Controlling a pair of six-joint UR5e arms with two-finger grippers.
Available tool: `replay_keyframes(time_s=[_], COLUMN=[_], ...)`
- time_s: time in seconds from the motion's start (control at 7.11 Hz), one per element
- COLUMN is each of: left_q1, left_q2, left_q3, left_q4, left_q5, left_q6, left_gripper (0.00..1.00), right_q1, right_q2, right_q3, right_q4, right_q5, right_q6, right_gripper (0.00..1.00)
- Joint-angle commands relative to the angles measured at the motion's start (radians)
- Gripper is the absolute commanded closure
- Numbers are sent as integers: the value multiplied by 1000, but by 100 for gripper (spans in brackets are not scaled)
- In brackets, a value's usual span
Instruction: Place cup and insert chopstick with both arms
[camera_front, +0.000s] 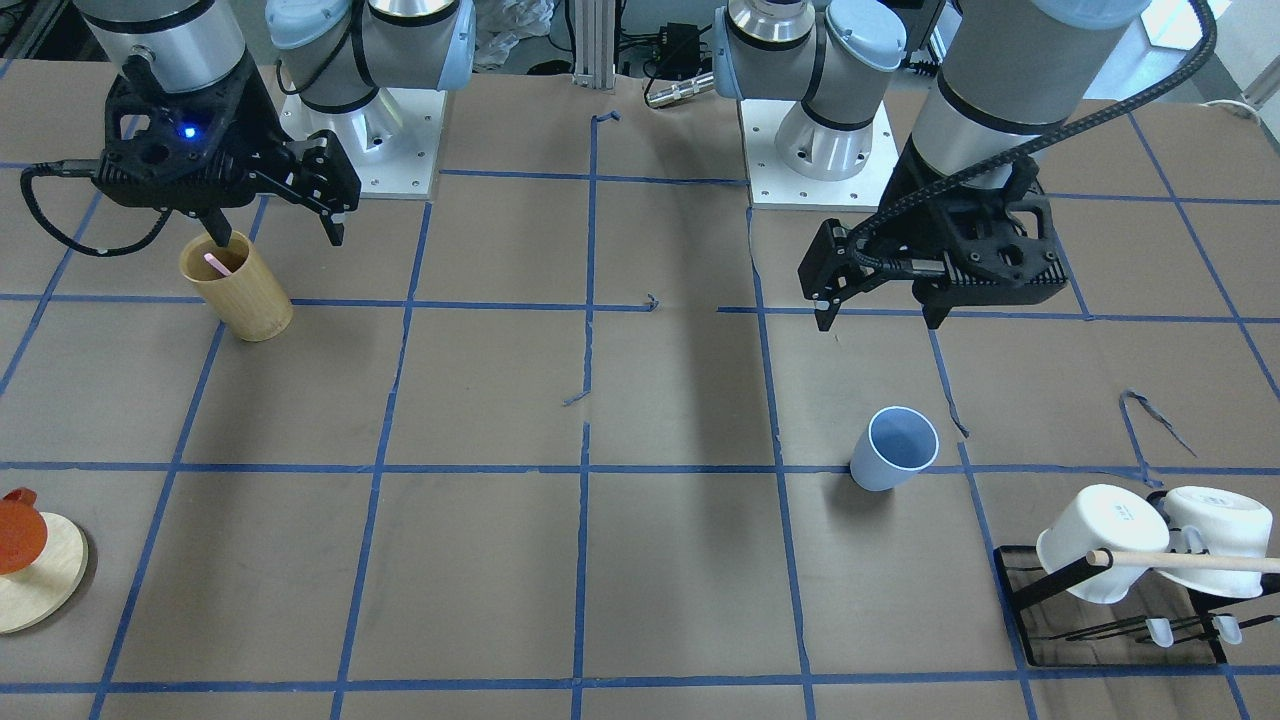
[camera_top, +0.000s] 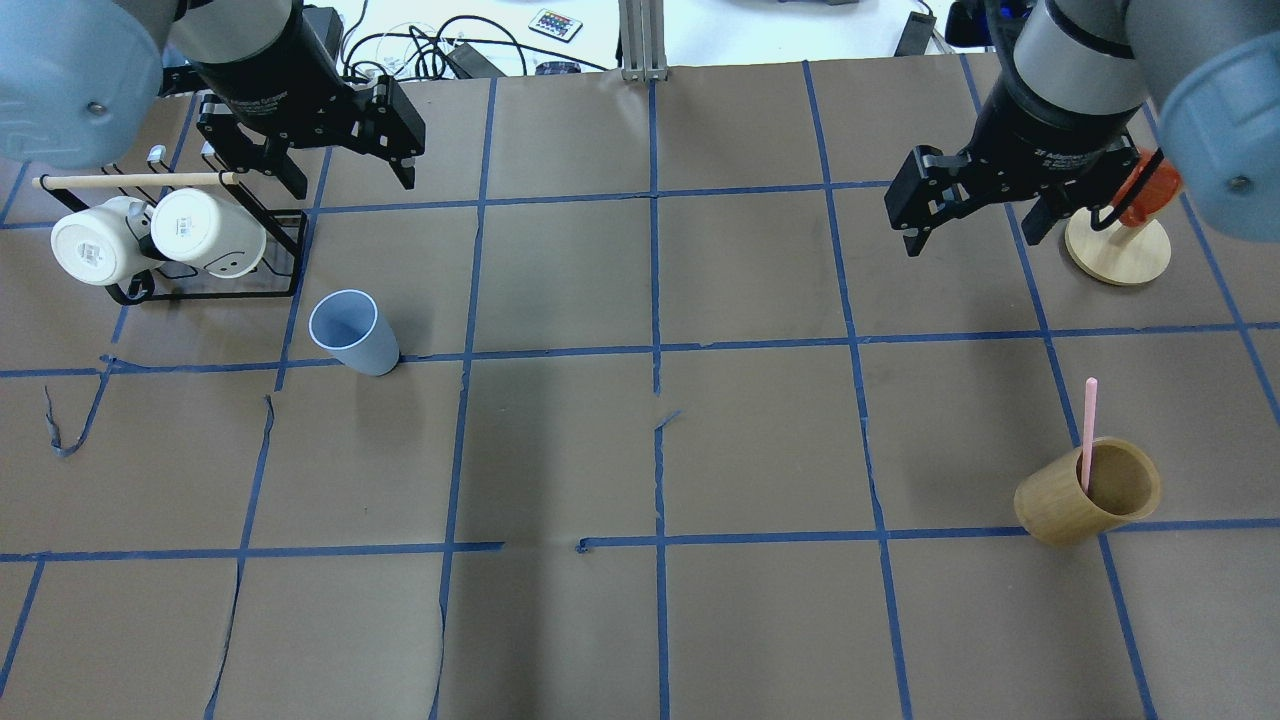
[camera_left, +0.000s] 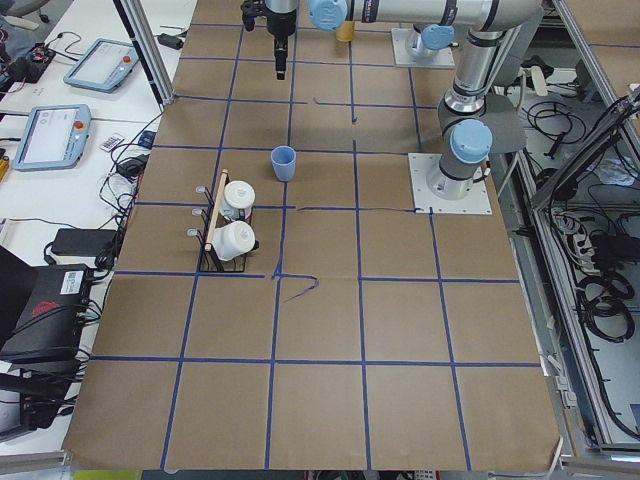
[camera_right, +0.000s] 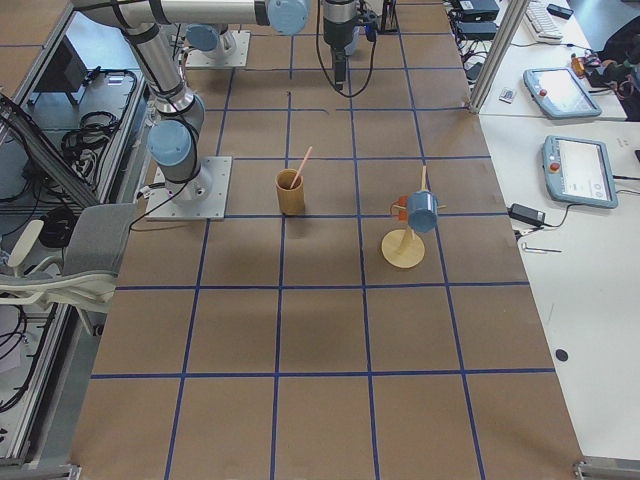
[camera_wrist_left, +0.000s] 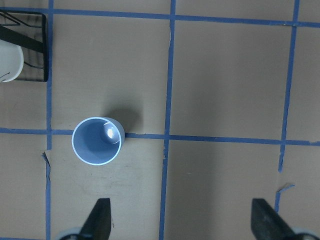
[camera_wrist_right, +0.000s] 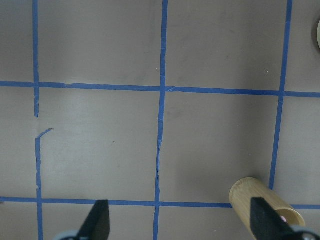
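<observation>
The light-blue cup (camera_top: 352, 331) stands upright and empty on the brown table, also in the front view (camera_front: 893, 449) and the left wrist view (camera_wrist_left: 98, 141). The pink chopstick (camera_top: 1088, 430) leans inside the tan bamboo cup (camera_top: 1088, 492), also in the front view (camera_front: 218, 265). My left gripper (camera_top: 350, 180) is open and empty, hovering above the table just beyond the blue cup; it also shows in the front view (camera_front: 878, 318). My right gripper (camera_top: 970, 235) is open and empty, well above the table, beyond the bamboo cup (camera_front: 238, 288); it also shows in the front view (camera_front: 278, 238).
A black wire rack (camera_top: 210, 292) with two white mugs and a wooden dowel (camera_top: 130, 181) stands left of the blue cup. A round wooden stand (camera_top: 1118, 250) with an orange piece sits at the far right. Blue tape lines grid the table.
</observation>
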Motion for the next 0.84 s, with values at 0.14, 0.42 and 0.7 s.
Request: replay_keyframes(time_s=[0.14, 0.42, 0.7], left_q1=[33, 214, 242], left_q2=[-3, -16, -56], left_q3=[-28, -173, -368], left_q4=[0, 149, 434], left_q5=[15, 0, 7], left_q6=[146, 250, 332], left_gripper=[0, 0, 0], right_q1=[1, 1, 1], right_q2=[0, 2, 2], right_q3=[0, 0, 0], right_q4=[0, 0, 1], right_q5=[0, 3, 2], right_q6=[1, 1, 1], right_gripper=[0, 0, 0])
